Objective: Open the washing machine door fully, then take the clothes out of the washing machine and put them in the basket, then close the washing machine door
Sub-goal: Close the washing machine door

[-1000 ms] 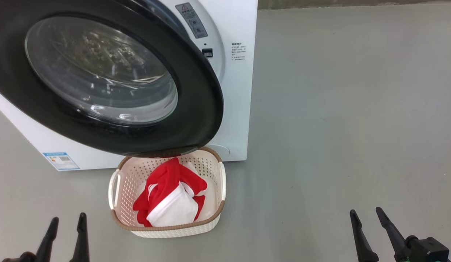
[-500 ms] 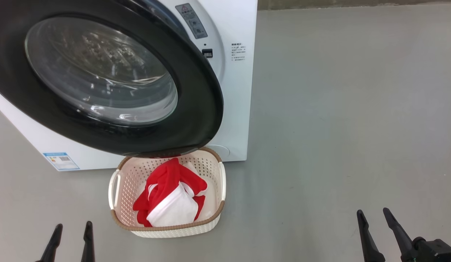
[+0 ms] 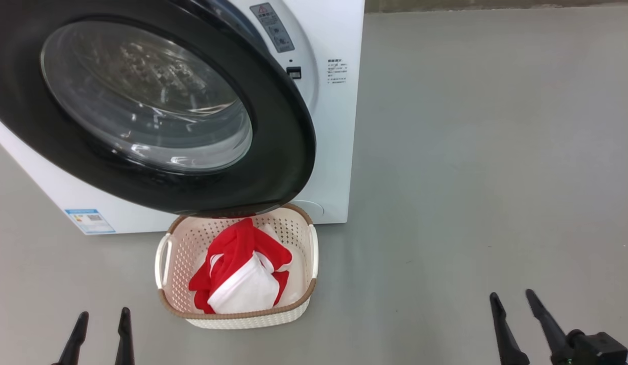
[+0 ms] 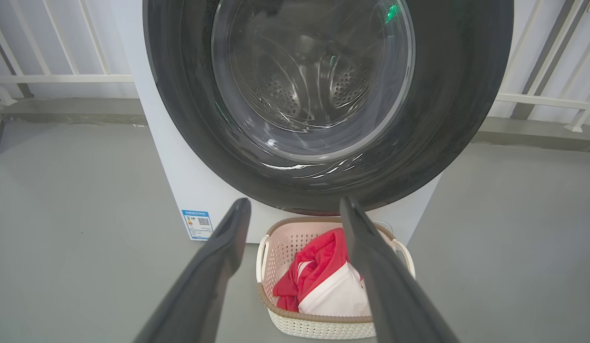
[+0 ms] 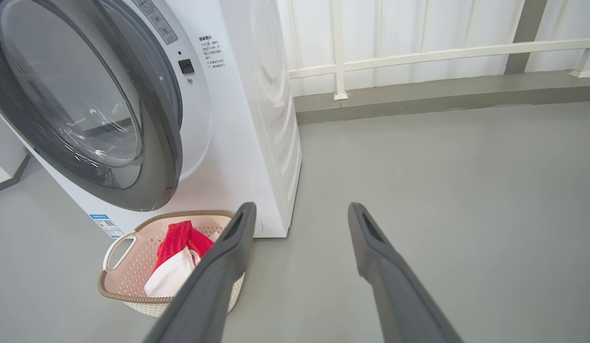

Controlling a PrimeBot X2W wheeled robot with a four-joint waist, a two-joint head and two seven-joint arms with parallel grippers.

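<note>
Grey smooth floor (image 3: 471, 177) is seen all round; a white railing (image 5: 418, 52) runs behind the washing machine (image 3: 339, 152). A blue label sticker (image 3: 89, 221) is stuck low on its front and a grey warning label (image 3: 273, 28) near the door frame. The washing machine door (image 3: 156, 106) appears ajar, its right edge standing off the white front, and its lower rim overhangs and hides the far edge of the basket (image 3: 253, 322). The basket is set on the floor just in front of the machine, and the clothes (image 3: 237, 276) are piled inside it. Left gripper (image 3: 103, 313) and right gripper (image 3: 511, 294) are held low, well apart from basket and door, fingers spread on both with nothing between them. In the left wrist view part of the basket is covered by that gripper's own fingers. Against one second ago the whole head view is shifted slightly, so camera motion is assumed; the left gripper tips are seen lower in frame, the right gripper is hardly changed, and the clothes lie the same way. Door rim: glossy black, wide, round, with a bulging clear glass window through which a perforated steel drum is seen. Basket: cream plastic, rectangular, perforated walls, brown woven-look rim, loop handles. Clothes: soft crumpled red fabric with a smoother white piece in front.
</note>
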